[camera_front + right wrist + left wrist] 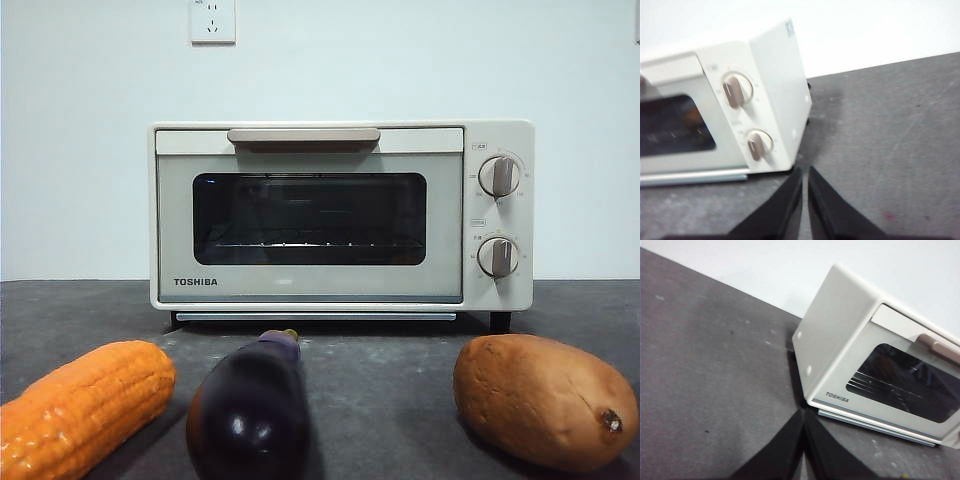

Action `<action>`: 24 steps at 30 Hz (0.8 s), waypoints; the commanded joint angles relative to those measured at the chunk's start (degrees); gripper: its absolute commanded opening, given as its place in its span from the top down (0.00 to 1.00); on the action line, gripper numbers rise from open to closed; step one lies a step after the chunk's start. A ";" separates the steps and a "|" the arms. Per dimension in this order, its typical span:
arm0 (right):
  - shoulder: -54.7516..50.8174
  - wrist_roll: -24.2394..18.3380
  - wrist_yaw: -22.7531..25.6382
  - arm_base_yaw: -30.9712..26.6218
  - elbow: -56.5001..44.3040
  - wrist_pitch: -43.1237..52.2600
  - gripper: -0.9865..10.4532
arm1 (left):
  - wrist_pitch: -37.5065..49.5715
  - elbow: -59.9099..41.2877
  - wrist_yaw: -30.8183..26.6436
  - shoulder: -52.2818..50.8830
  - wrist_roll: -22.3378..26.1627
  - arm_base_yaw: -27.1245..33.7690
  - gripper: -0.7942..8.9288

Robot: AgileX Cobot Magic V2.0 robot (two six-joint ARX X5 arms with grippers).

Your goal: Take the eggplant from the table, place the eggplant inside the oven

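The eggplant (250, 410) lies on the counter (380, 400) in front of the oven (340, 215), its stem end toward the closed glass door. An orange corn cob (85, 405) lies beside it on one side and a brown sweet potato (545, 398) sits well apart on the other. The left gripper (804, 440) hangs above bare counter near the oven's TOSHIBA corner, fingers pressed together and empty. The right gripper (805, 195) hangs near the knob side, fingers almost touching, holding nothing.
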 commanded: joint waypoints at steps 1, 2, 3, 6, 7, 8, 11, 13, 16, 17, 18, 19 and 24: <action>-0.09 6.03 -0.35 0.09 0.59 0.39 0.91 | -0.04 -0.74 0.11 -0.09 -2.14 0.02 0.91; -0.09 6.32 -0.57 0.09 1.03 0.11 0.91 | -0.92 -0.09 0.11 -0.04 -2.29 0.02 0.91; -0.07 6.34 -0.81 0.09 1.44 -0.15 0.91 | -1.79 0.57 0.04 0.09 -2.29 0.02 0.91; -0.02 6.34 -0.98 0.09 3.58 -1.46 0.91 | -4.28 2.84 0.04 1.05 -2.27 0.02 0.91; -0.02 6.43 -0.92 0.09 4.46 -2.01 0.91 | -5.25 3.80 0.04 1.64 -2.27 0.02 0.91; 0.11 6.43 -0.90 0.09 5.44 -2.49 0.91 | -6.05 4.68 0.04 2.25 -2.27 0.02 0.91; 1.40 6.43 -0.87 0.09 8.98 -4.72 0.91 | -7.69 7.65 0.07 4.79 -2.25 0.02 0.91; 2.99 6.43 -0.87 0.09 11.80 -6.93 0.91 | -7.78 9.49 0.07 6.78 -2.25 0.02 0.91; 6.38 6.38 -0.92 0.09 16.55 -10.73 0.91 | -7.89 12.57 0.13 10.19 -2.23 0.02 0.91; 7.72 6.29 -1.01 0.09 18.12 -11.80 0.91 | -7.98 13.68 0.15 11.45 -2.05 0.02 0.91; 8.98 6.16 -1.22 0.09 19.58 -12.68 0.91 | -8.07 14.71 0.31 12.57 -1.81 0.02 0.91; 10.54 6.16 -1.36 0.09 21.29 -13.70 0.91 | -8.11 15.91 0.66 13.99 -1.14 0.02 0.91; 18.38 5.11 -4.87 0.09 29.18 -17.59 0.91 | -10.38 22.38 2.71 21.00 1.81 0.00 0.91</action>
